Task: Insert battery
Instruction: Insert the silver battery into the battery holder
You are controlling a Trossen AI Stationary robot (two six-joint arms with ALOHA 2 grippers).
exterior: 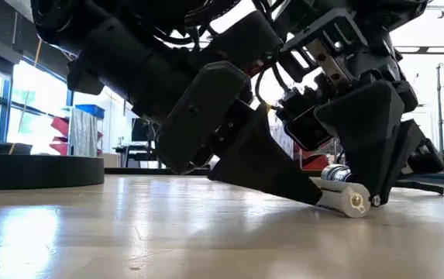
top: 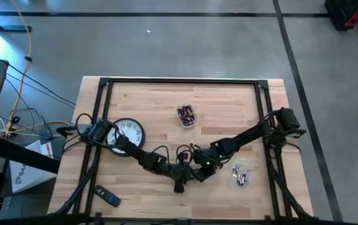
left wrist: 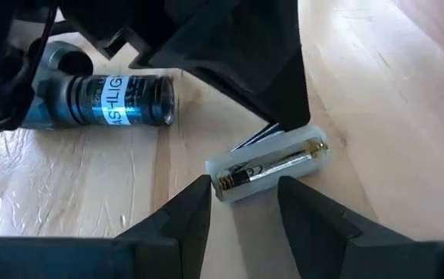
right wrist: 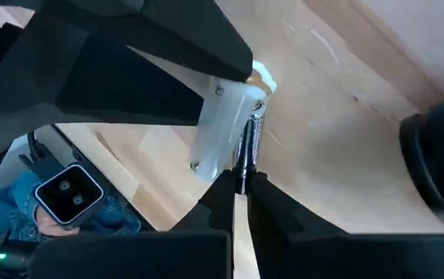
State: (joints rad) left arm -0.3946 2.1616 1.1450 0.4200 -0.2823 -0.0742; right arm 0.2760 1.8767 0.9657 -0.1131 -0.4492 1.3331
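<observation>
Battery: it stands pinched between the right gripper fingertips, jaws closed to a narrow slit on its lower end, and lies against the open side of the white battery holder. The left wrist view shows a metallic cell already lying along the holder channel, directly ahead of the left gripper. That gripper's jaws are parted and hold nothing; their tips sit either side of the holder's near end, probably to steady it against sliding while the cell is pressed home.

In the low view the holder rests on the bench, tilted up at one end beneath the dark fingers. The flashlight body lies on the bench beyond the left jaws, set aside from the insertion.

Whether the cell is fully seated cannot be determined: the right fingers cover part of the channel, though the holder's far end is in view past the other arm's finger. In the high view the two wrists overlap and hide the whole work point.
</observation>
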